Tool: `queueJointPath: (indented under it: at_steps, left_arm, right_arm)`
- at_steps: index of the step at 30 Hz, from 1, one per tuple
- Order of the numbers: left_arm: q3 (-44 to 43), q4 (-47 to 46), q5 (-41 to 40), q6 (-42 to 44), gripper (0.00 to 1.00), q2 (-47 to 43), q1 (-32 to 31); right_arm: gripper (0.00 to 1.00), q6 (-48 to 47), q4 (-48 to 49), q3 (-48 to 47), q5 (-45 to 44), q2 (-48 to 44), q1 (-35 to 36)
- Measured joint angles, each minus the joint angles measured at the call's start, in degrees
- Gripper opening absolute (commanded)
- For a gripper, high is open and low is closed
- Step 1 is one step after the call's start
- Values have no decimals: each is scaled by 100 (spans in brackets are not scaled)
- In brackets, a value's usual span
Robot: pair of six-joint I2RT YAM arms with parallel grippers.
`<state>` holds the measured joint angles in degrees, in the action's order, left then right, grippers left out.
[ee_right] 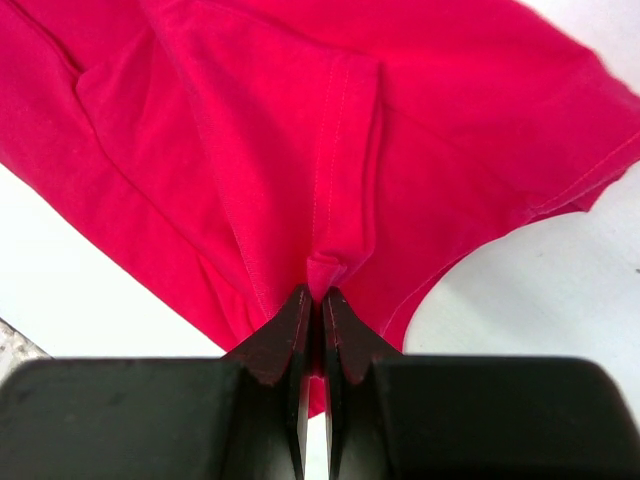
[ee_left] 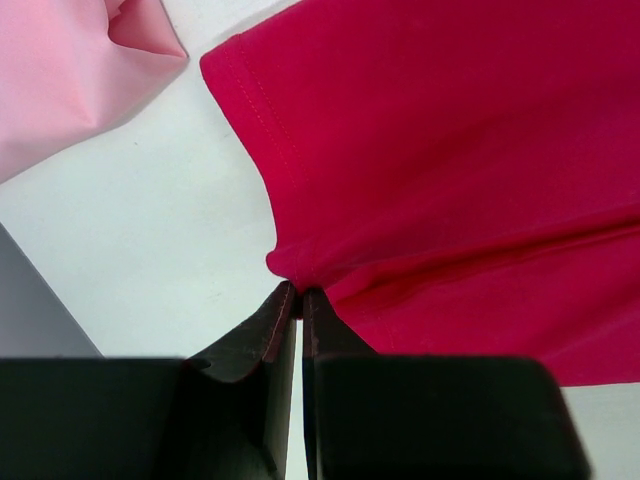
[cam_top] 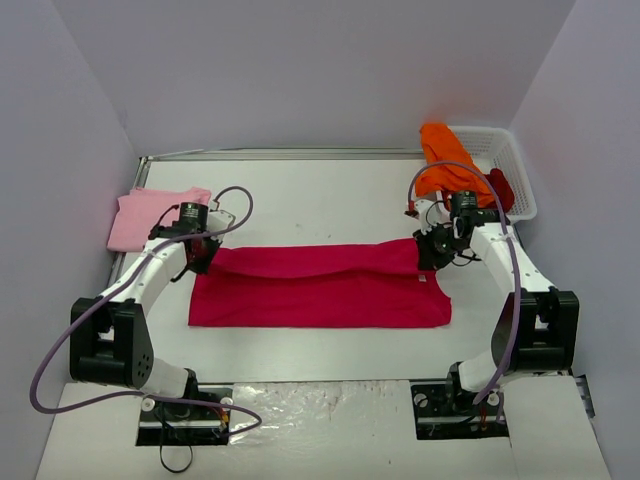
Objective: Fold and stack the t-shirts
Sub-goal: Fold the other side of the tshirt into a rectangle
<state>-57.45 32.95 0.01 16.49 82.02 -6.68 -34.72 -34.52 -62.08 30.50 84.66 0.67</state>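
Observation:
The large crimson-magenta t-shirt (cam_top: 320, 288) lies folded into a long band across the table's middle. My left gripper (cam_top: 200, 256) is shut on its far left corner (ee_left: 300, 275). My right gripper (cam_top: 432, 252) is shut on a pinch of cloth at its far right corner (ee_right: 325, 270). The pale pink t-shirt (cam_top: 150, 215) lies folded at the far left and shows in the left wrist view (ee_left: 70, 70). The bright orange t-shirt (cam_top: 445, 160) hangs over the basket's edge. The dark red t-shirt (cam_top: 503, 188) lies in the basket.
A white mesh basket (cam_top: 515, 165) stands at the far right corner. Grey walls close in the table on three sides. The arm bases (cam_top: 180, 400) sit at the near edge.

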Motion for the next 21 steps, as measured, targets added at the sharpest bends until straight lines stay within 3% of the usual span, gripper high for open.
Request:
queueJointPath:
  at_steps: [18,21]
  left_arm:
    - [426,-321,-111,98,2,13,-9]
    - [498,-361,-168,142,6,22,-37]
  right_arm:
    - [0,-184,0,170,39,378,2]
    - [2,-195,-15,170,39,485,0]
